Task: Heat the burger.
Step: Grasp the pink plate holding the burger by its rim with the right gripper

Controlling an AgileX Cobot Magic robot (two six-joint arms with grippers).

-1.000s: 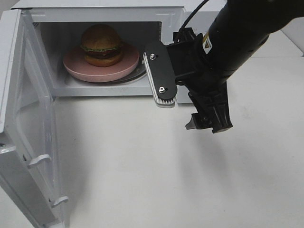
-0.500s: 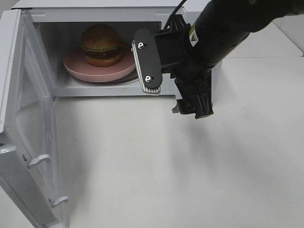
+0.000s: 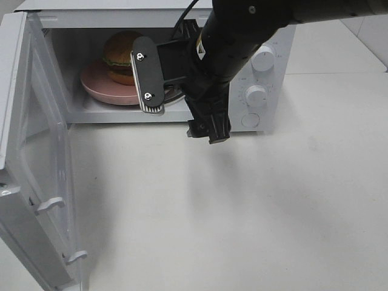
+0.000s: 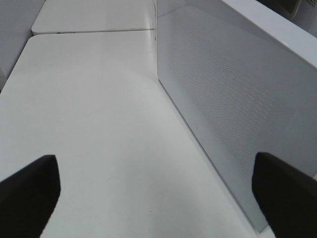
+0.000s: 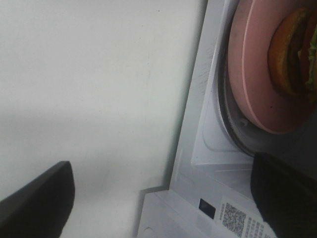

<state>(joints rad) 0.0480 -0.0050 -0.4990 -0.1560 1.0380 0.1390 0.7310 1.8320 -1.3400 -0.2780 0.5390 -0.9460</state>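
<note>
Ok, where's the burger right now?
In the exterior high view the burger sits upper left, on the pink plate inside the open microwave, partly hidden behind the right gripper.

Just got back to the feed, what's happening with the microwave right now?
The burger sits on the pink plate inside the microwave, whose door stands wide open. The right gripper hangs open and empty in front of the opening. The left gripper is open too, beside a white mesh-dotted panel, probably the door. Closing the door and starting the heat are not yet done.
</note>
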